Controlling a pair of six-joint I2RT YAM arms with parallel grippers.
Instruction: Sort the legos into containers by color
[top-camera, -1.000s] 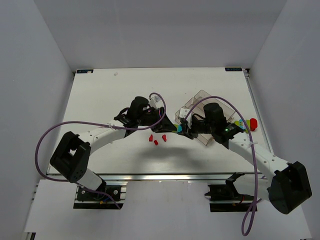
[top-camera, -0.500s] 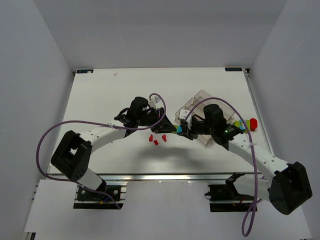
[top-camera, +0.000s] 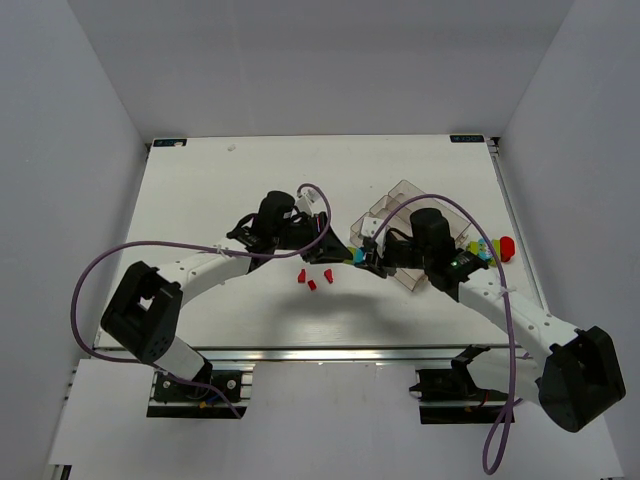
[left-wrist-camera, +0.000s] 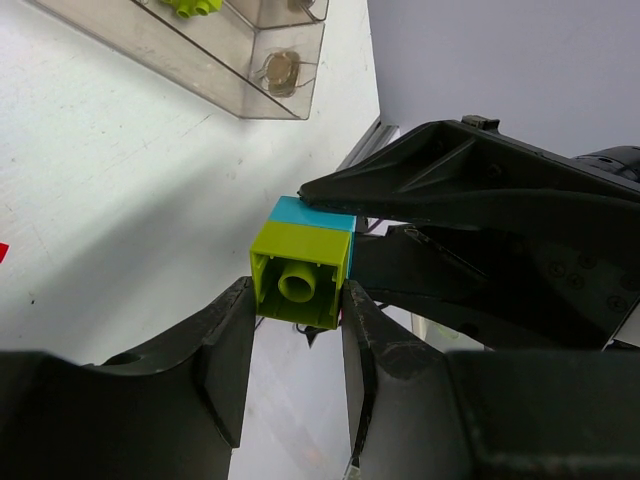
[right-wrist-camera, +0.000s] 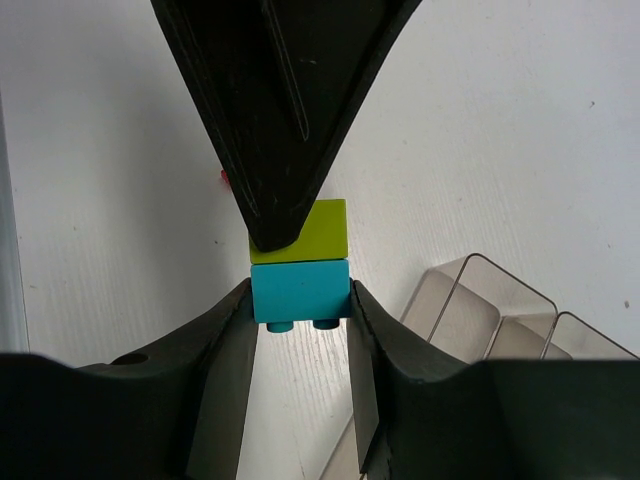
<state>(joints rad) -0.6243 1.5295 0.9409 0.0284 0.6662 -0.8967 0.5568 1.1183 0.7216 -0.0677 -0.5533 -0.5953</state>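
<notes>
The clear tray (top-camera: 404, 192) lies on the table (top-camera: 220, 190) right of centre, and the right arm (top-camera: 500, 295) hides much of it in the top view. The left wrist view shows one end of it. A yellow-green brick (left-wrist-camera: 186, 6) sits in one compartment, cut off by the frame edge. A small round thing (left-wrist-camera: 280, 70) shows through the wall of the end compartment beside it; what it is cannot be told. More of the see-through compartments show at the lower right of the right wrist view.

Just right of the tray lie a few loose bricks (top-camera: 484, 247), yellow-green and cyan, with a red piece (top-camera: 507, 246) beside them. Three red bricks (top-camera: 313, 279) lie close together near the table's centre.

The two grippers meet tip to tip just left of the tray. Between them is a green brick (left-wrist-camera: 300, 270) joined to a cyan brick (right-wrist-camera: 299, 290). The left gripper (left-wrist-camera: 297, 318) pinches the green one by its sides, its hollow underside facing that wrist camera. The right gripper (right-wrist-camera: 300, 318) pinches the cyan one, its studs toward that camera.

Small tags (top-camera: 170, 143) sit at the table's far corners; their print is too small to read.
</notes>
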